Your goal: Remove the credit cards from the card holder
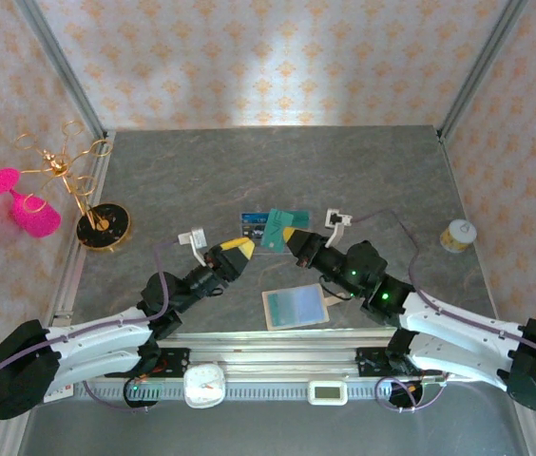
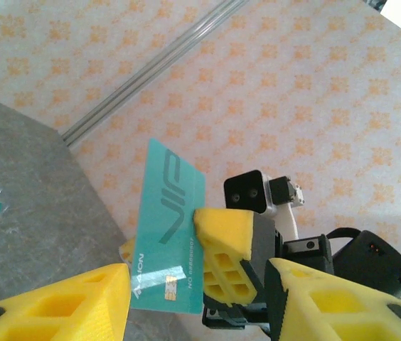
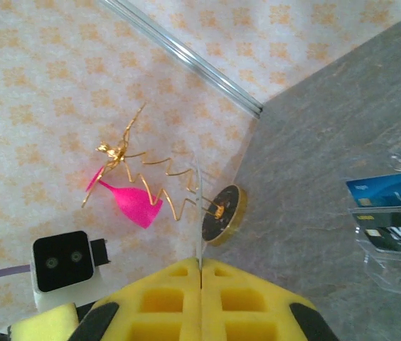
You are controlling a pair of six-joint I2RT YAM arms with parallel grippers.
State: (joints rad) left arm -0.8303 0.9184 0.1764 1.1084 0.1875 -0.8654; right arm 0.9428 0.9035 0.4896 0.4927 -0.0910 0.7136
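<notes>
Nearest, on the rail between the arm bases: a round white timer and a small white display.

Just beyond the rail, flat on the grey table: a small panel, tan edge around a pale bluish face. Close to the right arm's elbow, apart from both grippers.

Farther in, near the table's middle: left gripper and right gripper, almost tip to tip. Between them, the teal-green credit card, held up on edge, "VIP" lettered along its face, a small gold chip near its lower end.

Left gripper's fingers partly open, one on each side of the card's lower end. Cannot tell whether the left-hand pad brushes the card's corner.

Right gripper's fingers pressed together on the card, pinching it. From the right wrist, seen edge-on as a thin pale line rising from between the pads.

Just behind the grippers: the clear ribbed card holder, with a blue card and a dark card standing in it.

Off to the right, near the right wall: a small pale jar.

Far left, by the left wall: a gold wire stand on a round black base, with a pink glass against its wires.
</notes>
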